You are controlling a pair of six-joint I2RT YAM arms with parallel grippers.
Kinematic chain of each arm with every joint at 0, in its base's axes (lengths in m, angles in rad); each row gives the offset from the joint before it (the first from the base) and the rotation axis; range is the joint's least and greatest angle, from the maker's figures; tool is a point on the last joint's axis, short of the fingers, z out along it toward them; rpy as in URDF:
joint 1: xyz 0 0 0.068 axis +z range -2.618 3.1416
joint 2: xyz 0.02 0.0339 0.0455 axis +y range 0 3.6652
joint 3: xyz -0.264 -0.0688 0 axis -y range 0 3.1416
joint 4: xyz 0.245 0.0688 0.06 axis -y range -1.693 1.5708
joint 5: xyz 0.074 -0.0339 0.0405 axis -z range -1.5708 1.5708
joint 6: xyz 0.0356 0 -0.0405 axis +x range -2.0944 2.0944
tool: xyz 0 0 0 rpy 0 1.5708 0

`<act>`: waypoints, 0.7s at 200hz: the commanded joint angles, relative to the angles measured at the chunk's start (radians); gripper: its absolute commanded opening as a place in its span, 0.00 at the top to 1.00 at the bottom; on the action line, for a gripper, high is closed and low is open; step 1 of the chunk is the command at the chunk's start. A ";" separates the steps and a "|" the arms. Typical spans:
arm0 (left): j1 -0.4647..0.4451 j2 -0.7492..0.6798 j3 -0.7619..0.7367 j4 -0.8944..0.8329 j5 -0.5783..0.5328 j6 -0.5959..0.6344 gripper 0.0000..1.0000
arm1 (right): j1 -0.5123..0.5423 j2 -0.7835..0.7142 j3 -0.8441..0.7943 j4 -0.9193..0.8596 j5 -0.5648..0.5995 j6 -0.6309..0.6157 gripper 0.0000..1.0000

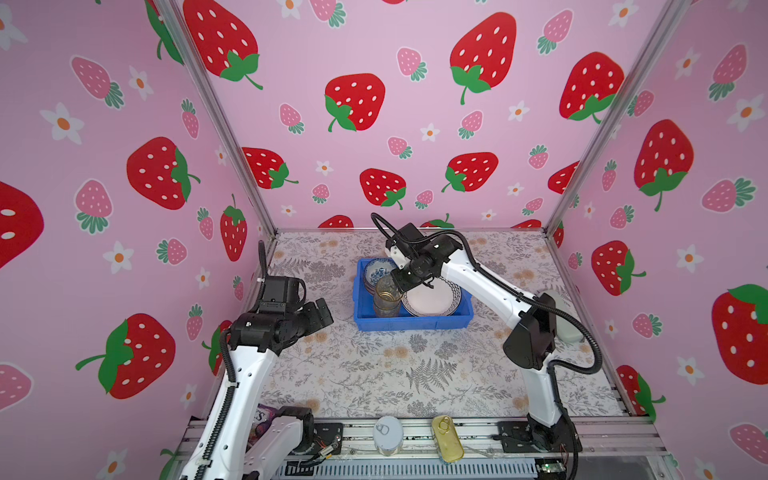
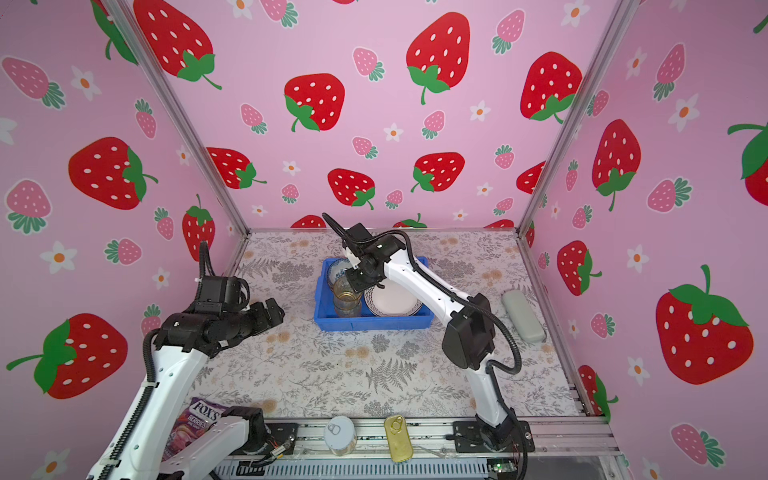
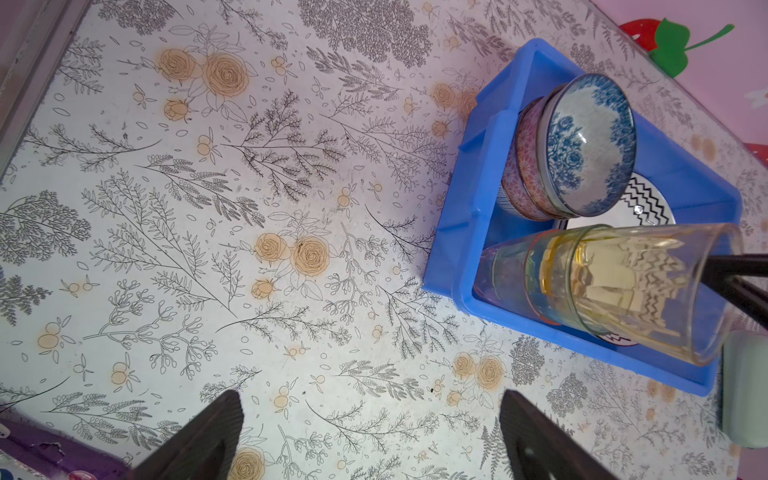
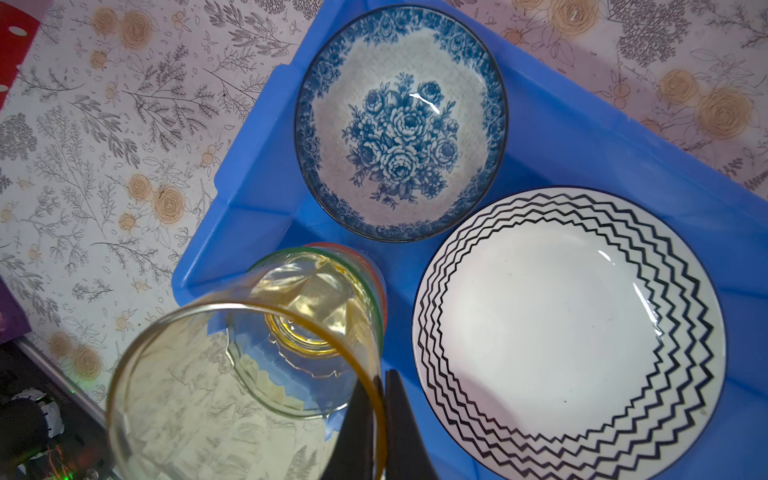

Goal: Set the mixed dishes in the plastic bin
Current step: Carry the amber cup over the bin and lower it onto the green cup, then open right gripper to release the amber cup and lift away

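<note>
The blue plastic bin (image 1: 411, 322) (image 2: 374, 322) sits mid-table and holds several of the mixed dishes. A blue-floral bowl (image 4: 399, 124) (image 3: 582, 145) tops a stack of bowls in it. Beside them lies a zigzag-rimmed white plate (image 4: 561, 332) (image 1: 430, 299). An amber tumbler (image 4: 249, 374) (image 3: 623, 291) (image 1: 386, 297) is nested in green and pink tumblers at the bin's front left corner. My right gripper (image 4: 384, 382) (image 1: 403, 286) is shut on the amber tumbler's rim, one finger inside and one outside. My left gripper (image 3: 370, 399) (image 1: 322, 316) hangs open and empty over bare table left of the bin.
A silver round tin (image 1: 387, 434) and a gold oval tin (image 1: 446, 438) lie on the front rail. A purple candy bag (image 2: 197, 419) lies at the front left by the left arm's base. A pale grey case (image 2: 523, 316) rests near the right wall.
</note>
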 commanded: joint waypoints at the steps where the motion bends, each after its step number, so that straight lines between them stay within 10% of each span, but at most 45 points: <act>1: 0.011 -0.020 -0.009 -0.018 -0.007 0.007 0.01 | 0.020 0.021 0.049 -0.036 0.024 -0.011 1.00; 78: 0.021 -0.032 -0.012 -0.023 0.005 0.005 0.01 | 0.025 0.011 0.073 -0.049 0.042 -0.013 0.53; 140: 0.023 -0.005 0.001 0.058 0.077 0.049 0.01 | 0.003 -0.130 -0.001 -0.030 0.097 0.005 0.38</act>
